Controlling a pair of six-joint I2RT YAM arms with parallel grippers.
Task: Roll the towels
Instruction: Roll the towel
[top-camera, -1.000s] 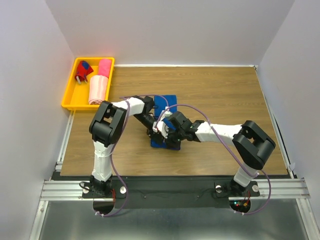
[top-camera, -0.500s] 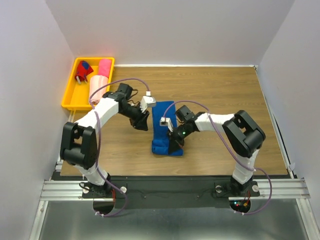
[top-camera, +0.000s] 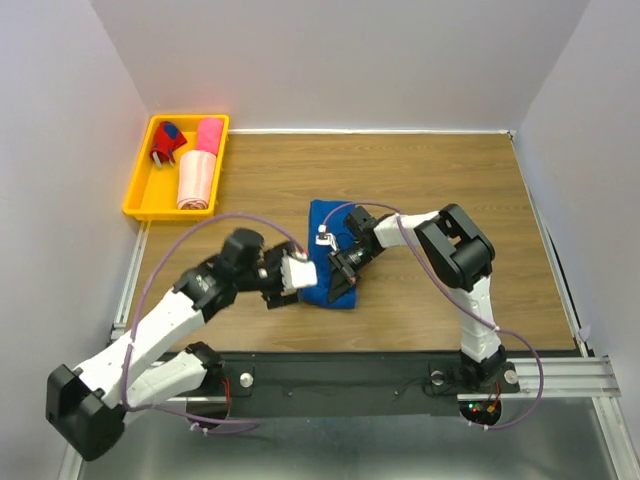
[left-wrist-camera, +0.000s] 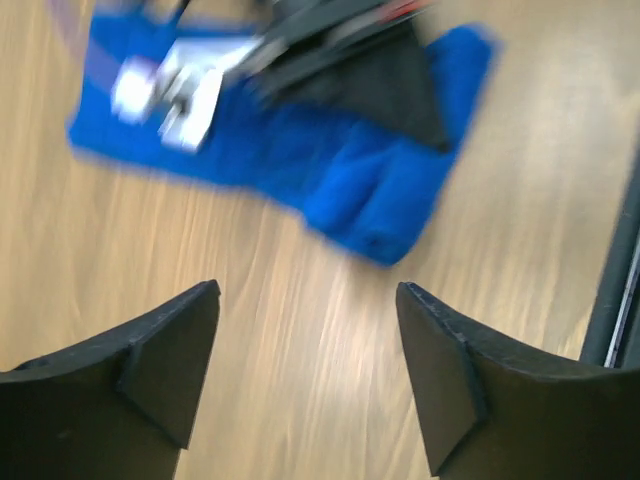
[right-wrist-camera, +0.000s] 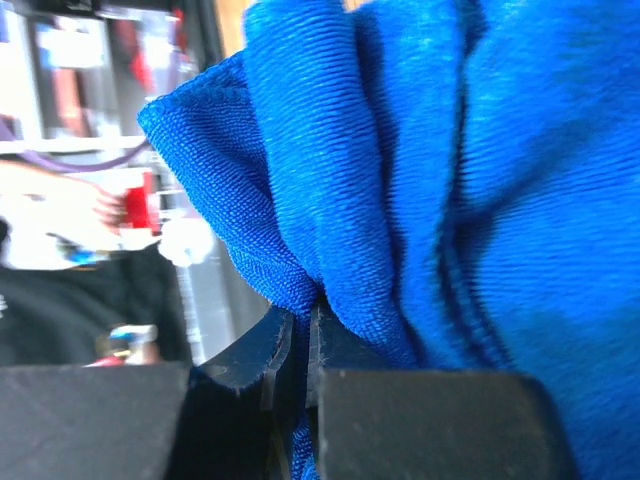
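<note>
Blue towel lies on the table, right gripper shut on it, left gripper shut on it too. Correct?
No. The left gripper is open and off the blue towel, as the left wrist view shows. The right gripper is shut on it.

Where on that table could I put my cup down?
The widest bare wood is at the far right of the table, past the blue towel. Another bare patch lies between the yellow tray and that towel. The middle is crowded: the right hand grips the towel, the open left hand beside it.
</note>
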